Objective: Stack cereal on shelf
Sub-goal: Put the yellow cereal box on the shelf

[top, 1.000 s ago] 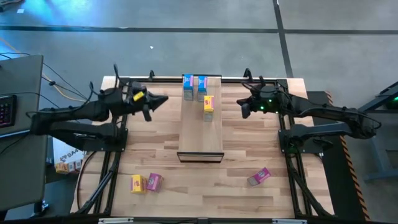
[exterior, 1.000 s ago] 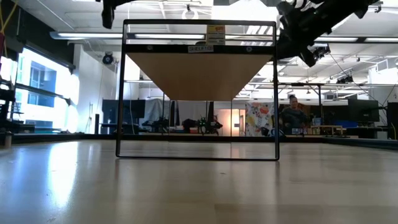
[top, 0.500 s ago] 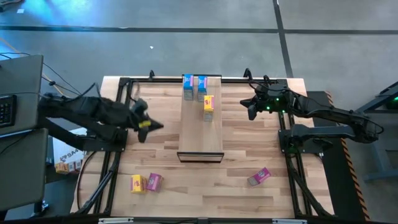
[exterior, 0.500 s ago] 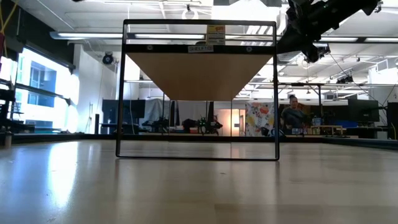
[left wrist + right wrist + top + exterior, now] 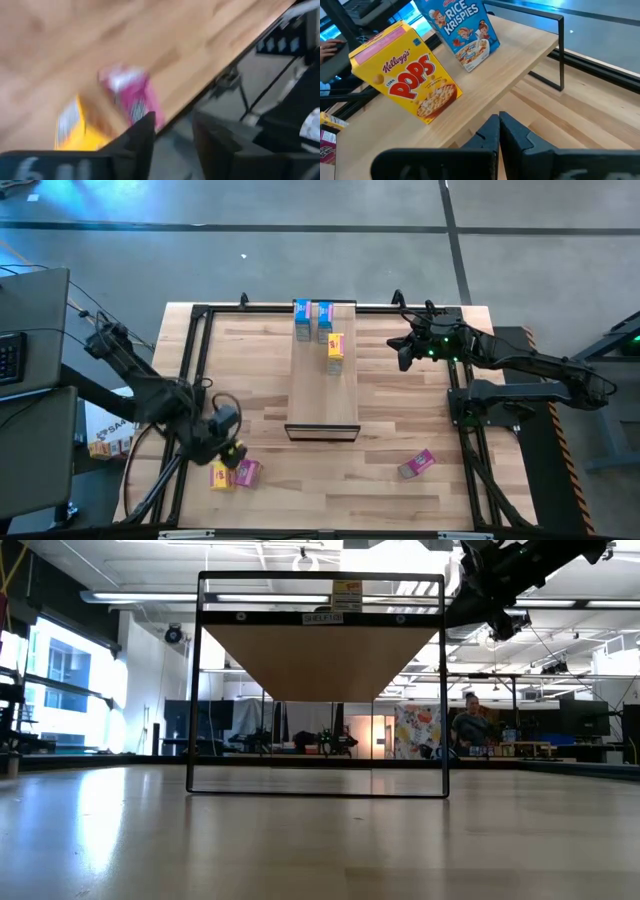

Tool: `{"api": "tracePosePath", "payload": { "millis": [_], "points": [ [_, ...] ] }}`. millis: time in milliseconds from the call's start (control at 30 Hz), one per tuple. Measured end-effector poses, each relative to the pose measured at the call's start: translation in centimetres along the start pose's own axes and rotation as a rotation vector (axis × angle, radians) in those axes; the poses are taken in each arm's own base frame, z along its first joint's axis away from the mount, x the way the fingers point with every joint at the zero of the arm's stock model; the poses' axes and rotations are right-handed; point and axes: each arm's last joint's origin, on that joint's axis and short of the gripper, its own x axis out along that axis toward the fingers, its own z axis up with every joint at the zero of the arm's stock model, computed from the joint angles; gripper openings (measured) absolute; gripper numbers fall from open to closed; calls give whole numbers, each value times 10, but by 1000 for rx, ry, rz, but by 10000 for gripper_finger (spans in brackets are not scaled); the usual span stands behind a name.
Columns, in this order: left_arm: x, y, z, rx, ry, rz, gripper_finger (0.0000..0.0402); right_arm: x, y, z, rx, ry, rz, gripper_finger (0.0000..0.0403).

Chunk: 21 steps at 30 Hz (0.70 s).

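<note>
On the shelf (image 5: 322,385), a pale plank on a black frame, two blue cereal boxes (image 5: 313,320) stand upright at its far end with a yellow one (image 5: 335,348) just in front. A yellow box (image 5: 219,475) and a pink box (image 5: 248,472) lie side by side on the table at the near left. My left gripper (image 5: 233,452) hangs open just above and beyond them, pointing steeply down, and touches nothing. In the left wrist view the pink box (image 5: 132,97) and yellow box (image 5: 75,127) lie ahead of the fingers. My right gripper (image 5: 403,352) waits shut to the right of the shelf.
Another pink box (image 5: 416,464) lies on the table at the near right. The shelf's black frame (image 5: 195,680) stands on thin legs, with open space beneath the plank. Bare tabletop lies between the shelf's front edge and the table's near edge.
My left gripper has swung from beside the shelf's far left toward the table's near edge, sinking a little and tipping to point steeply down, and now hangs over the yellow and pink boxes. No box has moved.
</note>
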Motion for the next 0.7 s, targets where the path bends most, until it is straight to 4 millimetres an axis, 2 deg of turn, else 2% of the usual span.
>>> {"api": "tracePosePath", "payload": {
  "millis": [167,333,467,700],
  "points": [
    [-1,4,-25,-129,154,45,197,0,0,0,0,-4,-14,0],
    [-7,14,-46,-301,219,124,248,0,-2,-1,-2,-4,-54,0],
    [-1,19,-58,-381,208,207,263,0,-3,-1,-2,-9,-70,0],
    [30,13,-58,-425,127,309,262,0,-3,-1,5,-9,-70,0]
  ]
}}
